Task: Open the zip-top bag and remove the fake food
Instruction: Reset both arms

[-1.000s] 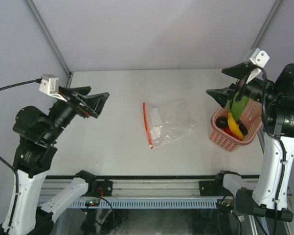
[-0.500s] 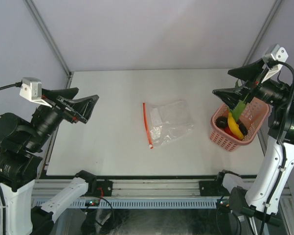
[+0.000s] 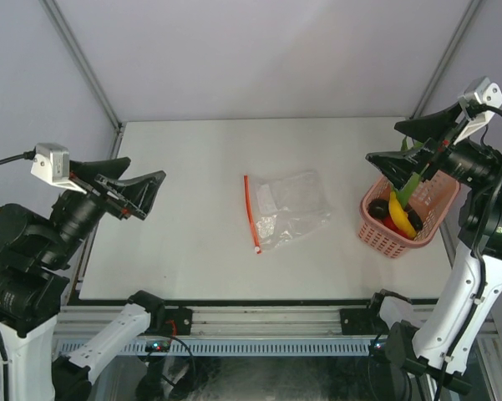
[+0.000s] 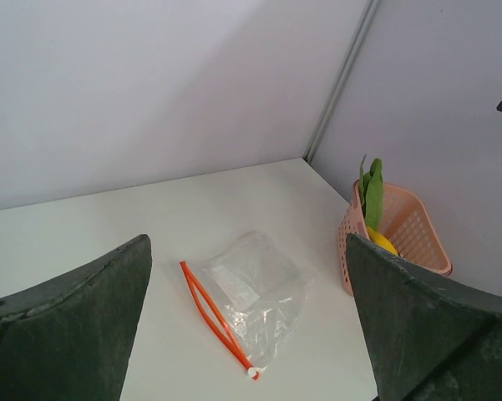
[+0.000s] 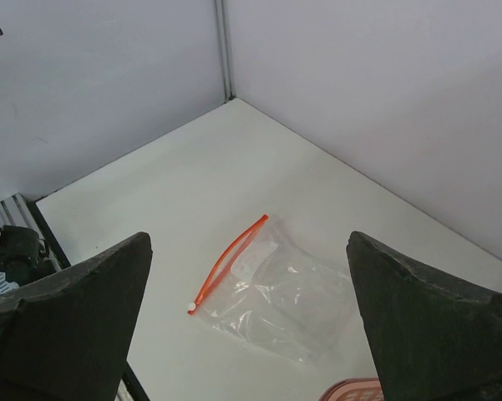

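clear plastic, the zip-top bag (image 3: 292, 205) lies flat mid-table and looks empty. the fake food (image 3: 399, 210) sits in the pink basket (image 3: 377, 231) at the right. left gripper (image 3: 148, 169) and right gripper (image 3: 382, 142) hang spread wide, holding nothing. the job looks done; best park both arms high, clear of the basket.

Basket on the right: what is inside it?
In the basket: a banana, a green vegetable, a red fruit and a dark ball. Anything beneath them is hidden.
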